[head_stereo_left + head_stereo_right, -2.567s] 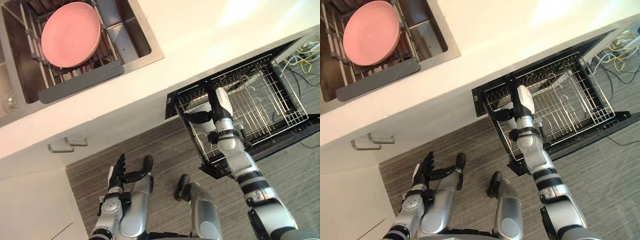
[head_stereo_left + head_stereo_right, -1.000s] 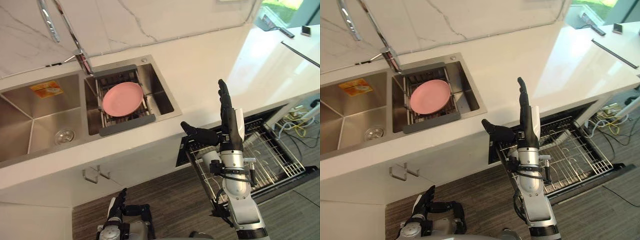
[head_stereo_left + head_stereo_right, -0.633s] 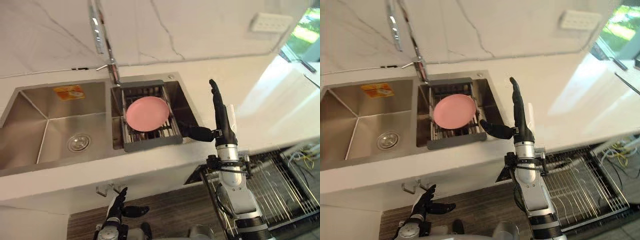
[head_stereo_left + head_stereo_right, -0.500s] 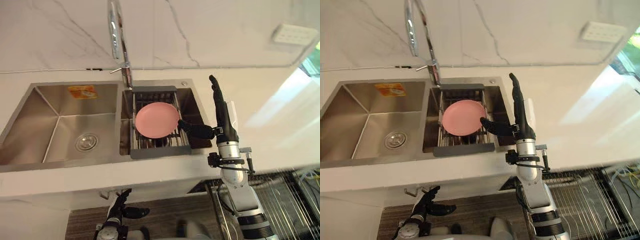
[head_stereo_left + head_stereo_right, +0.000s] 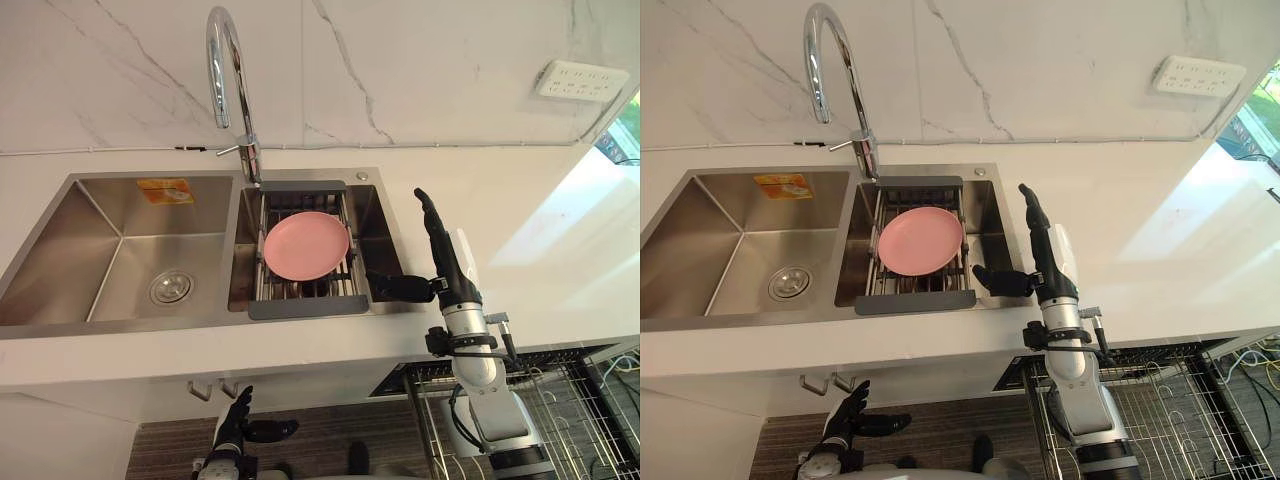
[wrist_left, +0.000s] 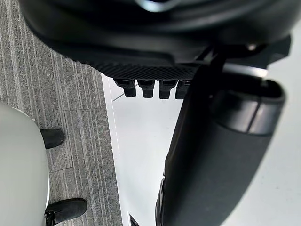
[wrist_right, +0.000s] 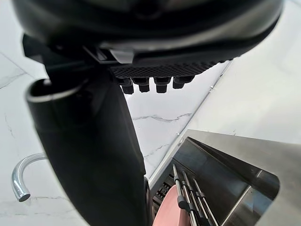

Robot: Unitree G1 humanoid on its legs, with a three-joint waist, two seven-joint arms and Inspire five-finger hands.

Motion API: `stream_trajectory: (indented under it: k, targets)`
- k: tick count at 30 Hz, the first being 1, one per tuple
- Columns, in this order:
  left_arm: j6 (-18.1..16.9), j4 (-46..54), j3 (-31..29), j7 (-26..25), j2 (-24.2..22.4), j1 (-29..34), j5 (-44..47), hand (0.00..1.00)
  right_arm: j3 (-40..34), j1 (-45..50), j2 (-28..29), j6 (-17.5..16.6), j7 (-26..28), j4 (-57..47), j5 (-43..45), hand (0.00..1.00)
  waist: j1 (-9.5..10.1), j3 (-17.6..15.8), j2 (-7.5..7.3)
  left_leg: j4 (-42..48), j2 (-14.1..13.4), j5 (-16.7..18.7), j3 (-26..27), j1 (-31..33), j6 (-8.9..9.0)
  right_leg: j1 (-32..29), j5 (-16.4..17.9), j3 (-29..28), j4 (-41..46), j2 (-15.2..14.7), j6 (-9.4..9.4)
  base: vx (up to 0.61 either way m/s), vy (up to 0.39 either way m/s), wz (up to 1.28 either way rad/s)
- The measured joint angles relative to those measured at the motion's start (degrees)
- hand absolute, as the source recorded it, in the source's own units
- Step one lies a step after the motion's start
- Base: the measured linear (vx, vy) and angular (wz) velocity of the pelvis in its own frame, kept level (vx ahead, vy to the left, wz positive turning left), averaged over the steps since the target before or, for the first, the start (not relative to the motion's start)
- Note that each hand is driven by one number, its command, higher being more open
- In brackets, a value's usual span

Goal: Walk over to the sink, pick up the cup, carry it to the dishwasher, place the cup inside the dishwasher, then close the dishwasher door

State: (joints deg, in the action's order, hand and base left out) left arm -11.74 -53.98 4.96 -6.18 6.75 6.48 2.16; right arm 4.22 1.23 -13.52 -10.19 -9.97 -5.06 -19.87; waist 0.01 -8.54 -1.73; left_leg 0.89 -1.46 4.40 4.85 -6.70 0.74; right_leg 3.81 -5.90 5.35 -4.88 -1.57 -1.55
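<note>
Left eye view: the camera has been swung from the dishwasher to the white stone surface [image 5: 530, 225] and stainless steel double sink [image 5: 95, 255]. The wire dishwasher rack [image 5: 1165, 415] is kept at the lower edge. A round pink plate [image 5: 306, 245] is noted on the grey drainer [image 5: 308, 306]. The right robot hand [image 5: 447, 268] has been raised beside the sink, fingers straight, empty. The left robot hand [image 5: 236, 430] hangs open and empty. The cup is in the dishwasher rack; pickup is judged done.
</note>
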Motion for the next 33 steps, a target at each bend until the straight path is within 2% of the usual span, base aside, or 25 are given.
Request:
stream_trajectory:
  k: [9,17,28,33]
  targets:
    - [0.1,-0.3,-0.2,0.0,-0.5,0.0,0.0,1.00,-0.6,3.7,1.5,0.0,0.0,0.0,-0.1,1.00,-0.27,0.2,0.73,0.0,-0.4,0.2,1.3,-0.3,0.24,-0.2,0.0,-0.7,0.0,0.1,0.00,0.00,0.000,-0.05]
    - [0.2,-1.5,-1.8,-0.3,-1.2,0.2,0.1,1.00,-6.7,8.8,6.8,3.1,-3.1,-1.6,-0.6,1.00,-1.30,0.3,1.65,-0.5,-1.1,0.2,3.5,-0.7,0.42,-0.3,0.0,-0.4,0.0,0.5,0.00,-0.02,-0.004,-0.06]
    - [0.3,-1.7,-2.4,-0.7,-1.5,0.1,0.1,1.00,-7.1,7.8,6.7,3.0,-3.4,-5.4,-2.3,1.00,-0.69,0.3,1.59,-1.5,-1.1,-0.1,1.8,-1.1,0.64,0.7,0.5,3.4,0.0,0.1,-0.24,-0.03,-0.003,0.09]
    - [0.3,-1.7,-2.4,-0.6,-1.5,0.1,0.2,1.00,-5.3,6.5,4.2,3.0,-2.3,-5.4,-2.2,1.00,-0.60,0.4,1.55,-1.8,-1.1,-0.1,1.8,-1.2,0.64,0.6,0.5,4.4,0.0,0.1,-0.20,0.00,0.000,0.00]
